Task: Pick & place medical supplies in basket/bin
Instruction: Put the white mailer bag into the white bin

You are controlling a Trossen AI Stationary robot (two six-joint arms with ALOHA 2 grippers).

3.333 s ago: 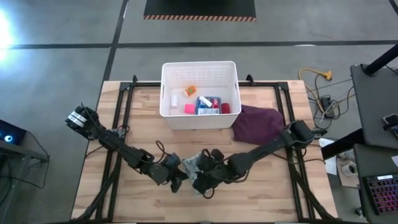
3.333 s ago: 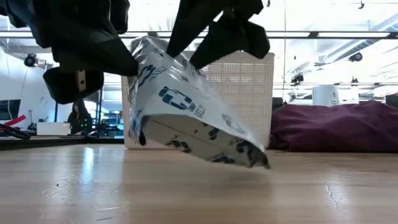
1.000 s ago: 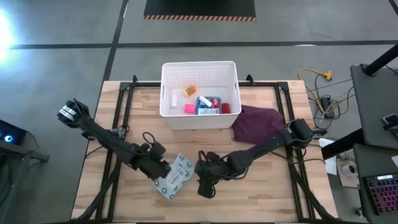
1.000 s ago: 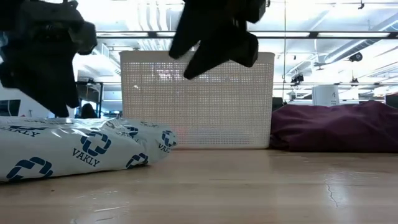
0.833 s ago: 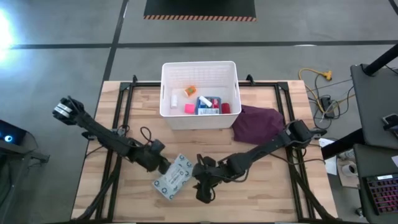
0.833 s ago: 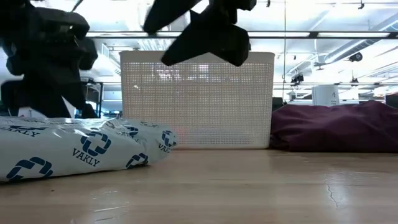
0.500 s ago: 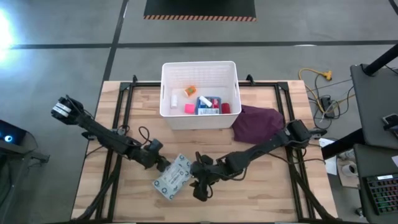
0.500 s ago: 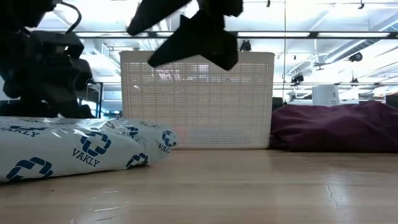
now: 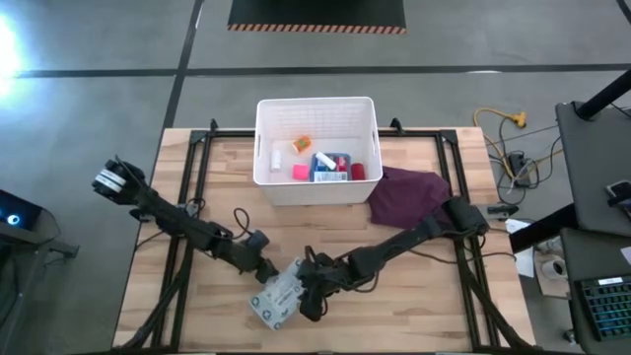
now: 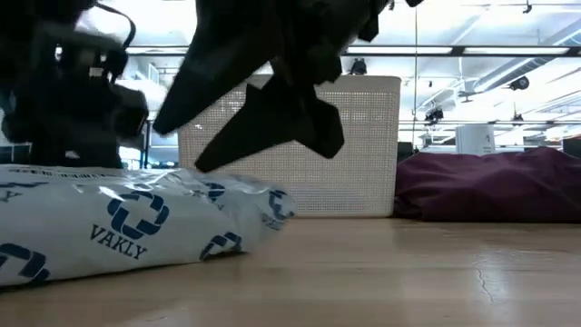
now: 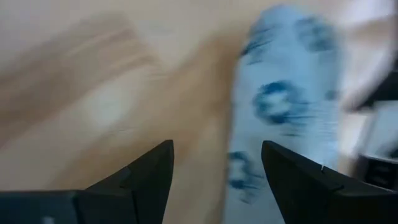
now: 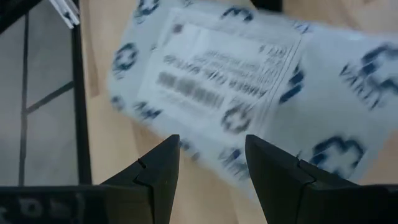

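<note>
A grey-white flat packet (image 9: 276, 298) with blue crosses lies flat on the table near the front edge, also in the low view (image 10: 127, 222). My left gripper (image 9: 264, 273) stands open at the packet's left side; its wrist view shows the packet (image 11: 286, 106) just ahead. My right gripper (image 9: 307, 296) is open at the packet's right side, fingers slanting down over it (image 12: 236, 93). The white bin (image 9: 315, 189) at the far middle holds a blue box (image 9: 330, 165), a red bottle (image 9: 358, 171) and a pink cube (image 9: 300, 172). My left gripper is close to the packet's left edge, but I cannot tell whether it touches it. My right gripper reaches over the packet's right edge from the table's right, slanting down; whether a fingertip touches the wrapper I cannot tell.
A maroon cloth (image 9: 409, 197) lies heaped right of the bin, also in the low view (image 10: 490, 182). Black frame rails (image 9: 187, 217) run along the table's left and right sides. Bare wood stretches to the packet's right along the front edge.
The packet has slid a little toward the table's near edge and turned slightly, still flat. My left gripper has moved toward the near right, following the packet's left side. My right gripper has come down and toward the left, tipping its fingers over the packet.
</note>
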